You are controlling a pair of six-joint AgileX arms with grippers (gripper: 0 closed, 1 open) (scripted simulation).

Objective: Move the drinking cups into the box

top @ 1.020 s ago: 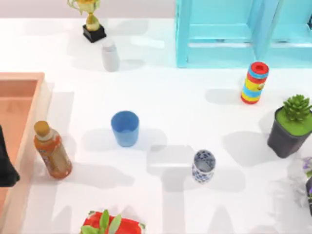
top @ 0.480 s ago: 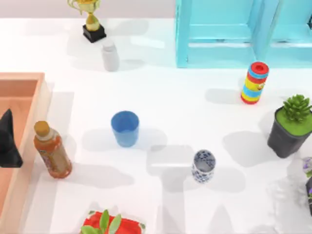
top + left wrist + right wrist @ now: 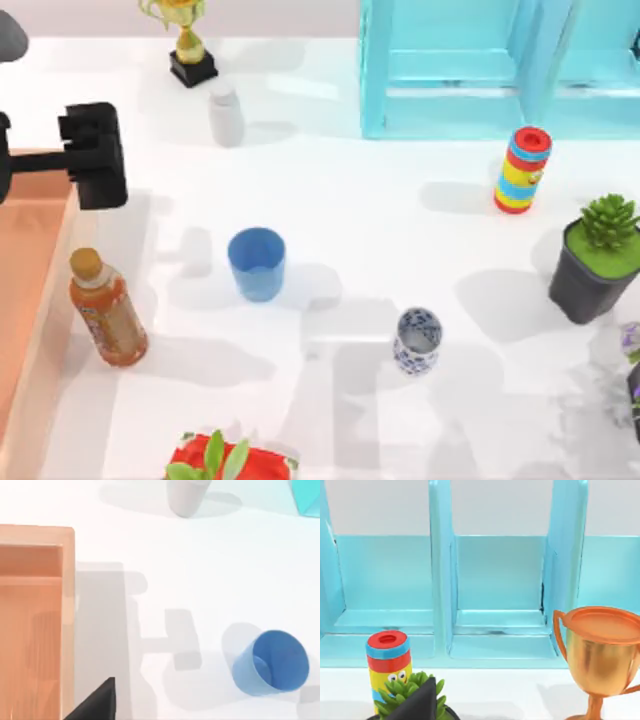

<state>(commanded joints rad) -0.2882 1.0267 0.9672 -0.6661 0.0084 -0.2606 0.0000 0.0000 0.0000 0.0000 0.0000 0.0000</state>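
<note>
A plain blue cup (image 3: 257, 262) stands upright left of the table's middle and also shows in the left wrist view (image 3: 272, 661). A white cup with blue flowers (image 3: 417, 340) stands upright nearer the front, to the blue cup's right. The wooden box (image 3: 40, 400) lies along the left edge, its thick light rim (image 3: 67, 605) passing under my left arm. My left gripper (image 3: 100, 185) hangs over the box's far right corner, well left of the blue cup and apart from it. My right gripper (image 3: 417, 702) faces the cabinet at the right.
A tea bottle (image 3: 105, 312) stands beside the box's rim. A grey-white bottle (image 3: 226, 112) and a trophy (image 3: 188, 45) are at the back left. The turquoise cabinet (image 3: 480, 70), a rainbow cylinder (image 3: 522, 170) and a potted succulent (image 3: 600, 260) occupy the right. A red leafy item (image 3: 230, 462) sits at the front.
My left arm has risen from the box's front left and swung toward the back and right, now over the box's far corner. Both cups stand where they were.
</note>
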